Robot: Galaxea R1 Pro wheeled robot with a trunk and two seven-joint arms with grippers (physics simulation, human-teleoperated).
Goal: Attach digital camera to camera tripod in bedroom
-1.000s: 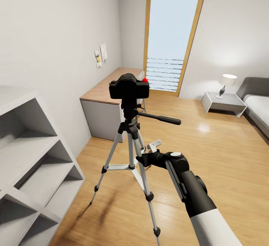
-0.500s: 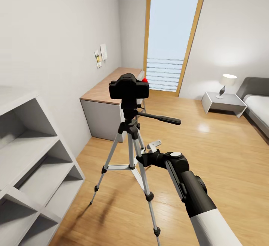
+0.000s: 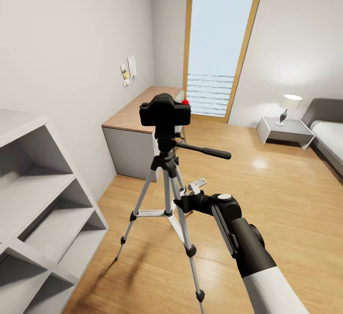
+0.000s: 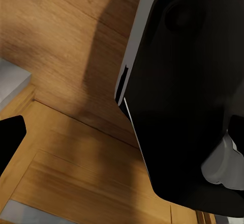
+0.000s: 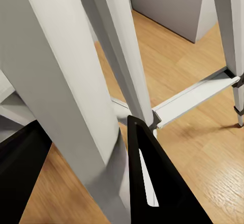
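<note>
Digital camera [image 3: 165, 109] mounted atop camera tripod [image 3: 165, 195], right gripper [image 3: 191, 198] beside its legs, fingers spread around 1 leg

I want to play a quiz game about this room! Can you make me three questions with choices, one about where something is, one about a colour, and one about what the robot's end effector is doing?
1. Where is the camera?
A. on the desk
B. on top of the tripod
C. on the floor

2. What colour is the button on the camera?
A. red
B. green
C. blue

3. What is the right end effector doing?
A. holding the camera
B. resting on the bed
C. open beside the tripod's legs, holding nothing

Answers:
1. B, since the camera sits on the head of the tripod, above the pan handle.
2. A, since a red dot shows at the camera's top corner.
3. C, since the right wrist view shows its fingers spread apart with a tripod leg between them, and the camera stays up high.
</note>
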